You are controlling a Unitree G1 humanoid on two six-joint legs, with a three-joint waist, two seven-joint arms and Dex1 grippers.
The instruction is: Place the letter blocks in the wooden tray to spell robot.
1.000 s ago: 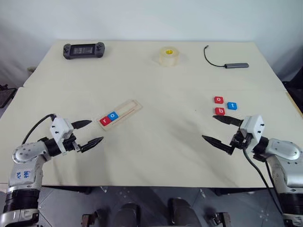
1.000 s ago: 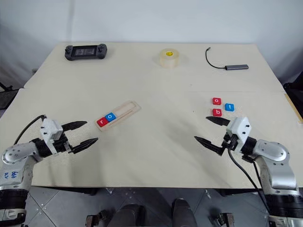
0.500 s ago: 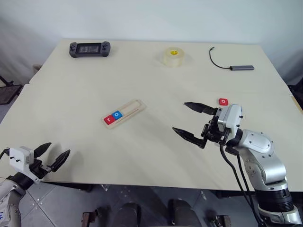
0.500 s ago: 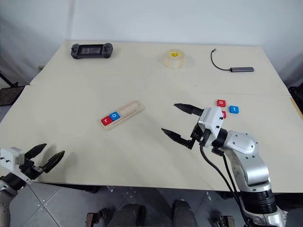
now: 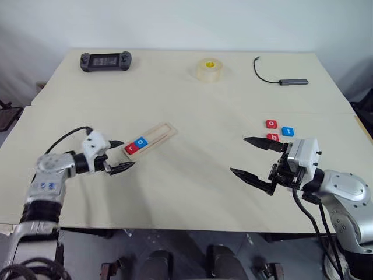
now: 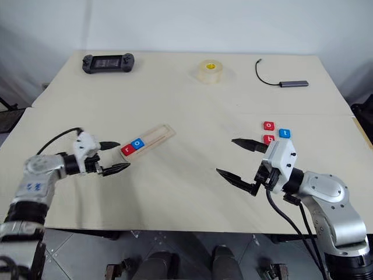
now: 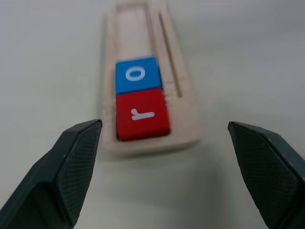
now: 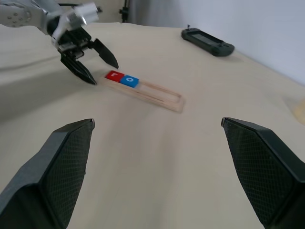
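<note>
With both sets of fingers spread, my left fingers flank the tray end; I might nudge it askew, spilling r.

pale cream table, seam running across it mid-depth, plain white wall behind. grey tiled floor under the near edge. far side: black handheld console, tape roll, dark cable with grey hub

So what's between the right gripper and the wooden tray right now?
Bare tabletop, in the left eye view: nothing lies between the right gripper and the wooden tray.
</note>
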